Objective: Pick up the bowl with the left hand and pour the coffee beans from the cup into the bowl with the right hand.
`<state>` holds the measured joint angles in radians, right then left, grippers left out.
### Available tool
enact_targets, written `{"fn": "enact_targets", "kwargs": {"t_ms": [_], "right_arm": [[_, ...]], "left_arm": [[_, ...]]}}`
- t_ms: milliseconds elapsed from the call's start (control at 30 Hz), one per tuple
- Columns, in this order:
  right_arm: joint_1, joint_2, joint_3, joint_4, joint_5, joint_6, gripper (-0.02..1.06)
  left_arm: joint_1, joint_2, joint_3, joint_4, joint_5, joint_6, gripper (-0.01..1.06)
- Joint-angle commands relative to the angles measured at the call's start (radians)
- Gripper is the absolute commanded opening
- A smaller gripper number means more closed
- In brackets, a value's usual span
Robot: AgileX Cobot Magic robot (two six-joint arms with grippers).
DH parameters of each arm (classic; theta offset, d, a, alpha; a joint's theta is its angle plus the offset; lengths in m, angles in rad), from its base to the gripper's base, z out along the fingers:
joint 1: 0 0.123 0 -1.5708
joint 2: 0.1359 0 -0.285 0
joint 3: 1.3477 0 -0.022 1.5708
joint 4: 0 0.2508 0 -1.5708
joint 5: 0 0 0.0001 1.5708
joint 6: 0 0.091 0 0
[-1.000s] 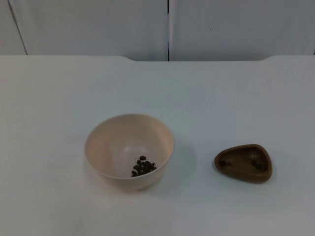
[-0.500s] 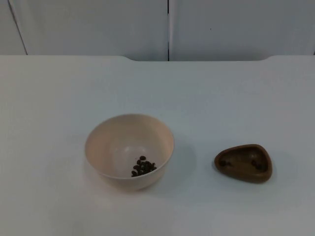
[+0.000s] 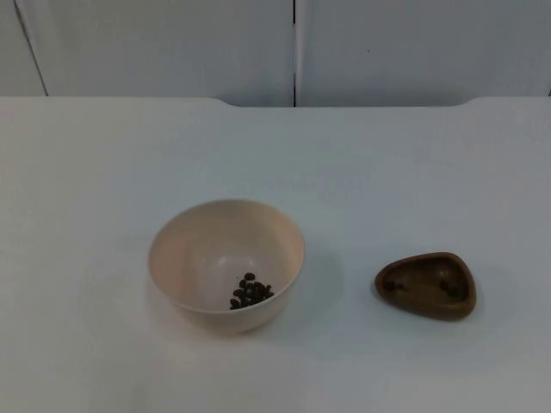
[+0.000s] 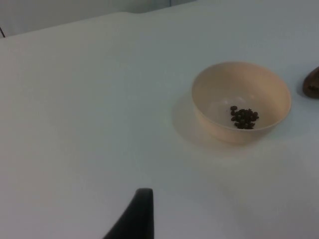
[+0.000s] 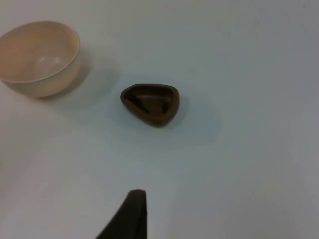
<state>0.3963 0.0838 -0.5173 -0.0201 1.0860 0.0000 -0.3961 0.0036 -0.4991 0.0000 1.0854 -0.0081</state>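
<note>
A cream bowl point(image 3: 185, 258) stands upright on the white table, left of centre, with a small heap of coffee beans point(image 3: 250, 292) inside. The left wrist view has the same bowl point(image 4: 214, 99) and beans point(image 4: 243, 118). To its right a small brown three-cornered cup point(image 3: 426, 286) rests on the table; dark patches show inside it, and I cannot tell if they are beans. My left gripper point(image 4: 137, 219) hangs back from the bowl, well apart from it. My right gripper point(image 5: 129, 216) waits at a distance from the cup point(image 5: 151, 103), with the bowl point(image 5: 37, 57) beyond. Neither holds anything.
The white table point(image 3: 413, 172) ends at a grey partition wall point(image 3: 172, 43) at the back. Bare surface lies all around the bowl and the cup, with a gap between the two.
</note>
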Motion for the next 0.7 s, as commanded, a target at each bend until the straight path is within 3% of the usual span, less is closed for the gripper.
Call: {"fn": "enact_targets", "kwargs": {"t_ms": [0,500,667], "right_arm": [[-0.003,-0.006,0.001,0.003,-0.005,0.007,1.05],[-0.003,-0.006,0.001,0.003,-0.007,0.007,1.05],[-0.003,-0.006,0.001,0.003,-0.007,0.007,1.05]], "left_arm": [[0.002,-0.004,0.006,-0.011,-0.010,0.001,1.05],[0.002,-0.004,0.006,-0.011,-0.010,0.001,1.05],[0.070,-0.004,0.006,-0.011,-0.010,0.008,1.05]]}}
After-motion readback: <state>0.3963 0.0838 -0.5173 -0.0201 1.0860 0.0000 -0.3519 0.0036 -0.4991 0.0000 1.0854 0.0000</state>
